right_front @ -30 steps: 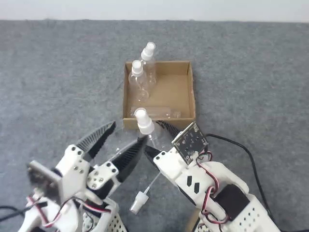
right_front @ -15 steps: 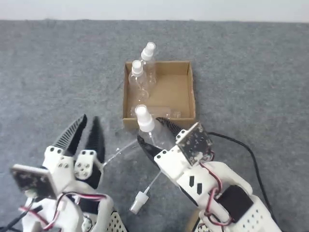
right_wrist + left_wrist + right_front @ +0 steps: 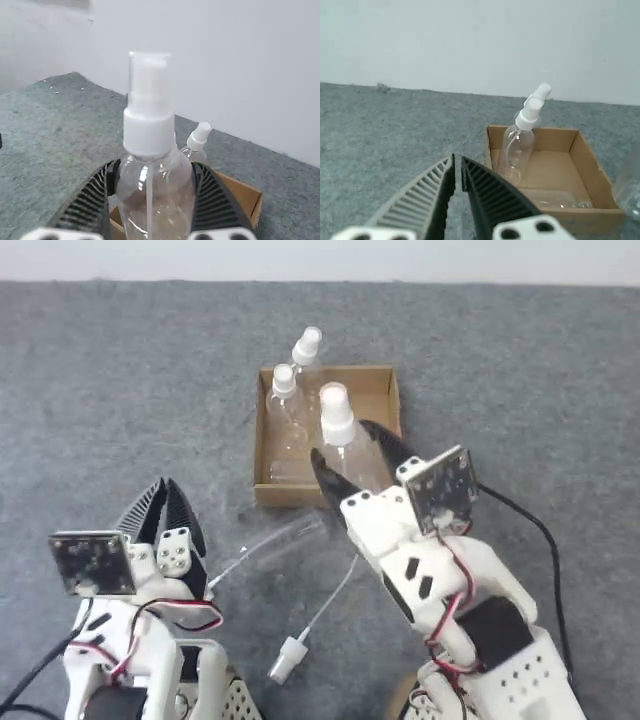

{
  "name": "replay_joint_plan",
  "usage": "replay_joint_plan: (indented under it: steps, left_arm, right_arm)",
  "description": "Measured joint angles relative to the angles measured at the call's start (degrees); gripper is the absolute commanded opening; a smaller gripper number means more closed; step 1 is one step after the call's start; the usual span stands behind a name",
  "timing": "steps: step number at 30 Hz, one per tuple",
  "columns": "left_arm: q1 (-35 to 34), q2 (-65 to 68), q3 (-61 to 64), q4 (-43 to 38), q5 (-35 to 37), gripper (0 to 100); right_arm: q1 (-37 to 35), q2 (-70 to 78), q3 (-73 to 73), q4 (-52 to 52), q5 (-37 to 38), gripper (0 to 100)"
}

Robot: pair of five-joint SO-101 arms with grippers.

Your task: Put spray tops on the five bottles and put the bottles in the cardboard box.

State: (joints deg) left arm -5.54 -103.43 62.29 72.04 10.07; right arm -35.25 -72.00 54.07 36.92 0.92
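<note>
Right gripper (image 3: 345, 452): fingers (image 3: 330, 480) pinch the bottle (image 3: 337, 420) by its body, one on each side; its spray top stands above the tips.
Bottle: upright, over the cardboard box (image 3: 365, 368).
Left gripper (image 3: 168, 502): fingers pressed together, holding nothing, apart from the box.
Loose spray top (image 3: 291, 658): on the carpet (image 3: 120, 390) between the arms.

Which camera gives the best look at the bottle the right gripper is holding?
The right wrist view: the bottle stands close, spray top on, clamped in the right gripper. The high view shows it from above, at the cardboard box. The left wrist view catches at most a clear blur at its edge.
</note>
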Motion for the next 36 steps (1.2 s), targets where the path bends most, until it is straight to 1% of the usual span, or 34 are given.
replay_joint_plan:
  steps: [7, 10, 12, 15, 19, 23, 26, 31, 36]
  left_arm:
    - [0.09, 0.0, 4.66, 0.0, 0.0, 1]
    - [-2.55, 0.0, 7.38, -0.26, -0.09, 1]
    - [-5.89, 0.0, 9.76, -2.9, -0.09, 1]
    - [-11.25, 0.0, 14.68, -8.97, 0.35, 1]
    - [-15.82, 0.0, 22.68, -16.7, 4.75, 1]
    - [-17.76, 0.0, 29.27, -22.42, 8.44, 1]
    - [-18.9, 0.0, 30.68, -25.93, 9.49, 1]
    - [-19.16, 0.0, 32.44, -27.52, 9.85, 1]
    - [-18.99, 0.0, 32.79, -27.52, 10.2, 1]
  right_arm:
    - [2.37, 5.36, 0.0, -5.98, 0.0, 0.6]
    - [3.6, 7.21, 0.0, -9.23, 0.0, 0.6]
    - [4.57, 8.88, 0.0, -11.69, 0.0, 0.6]
    - [6.07, 12.66, 0.0, -15.74, 0.0, 0.6]
    - [8.0, 19.25, 0.0, -22.24, 0.0, 0.6]
    - [9.93, 27.43, 0.0, -29.63, 0.0, 0.6]
    - [10.99, 33.85, 0.0, -34.9, 0.0, 0.6]
    - [11.25, 41.05, 0.0, -40.88, 0.0, 0.6]
    - [11.34, 43.87, 0.0, -44.31, 0.0, 0.6]
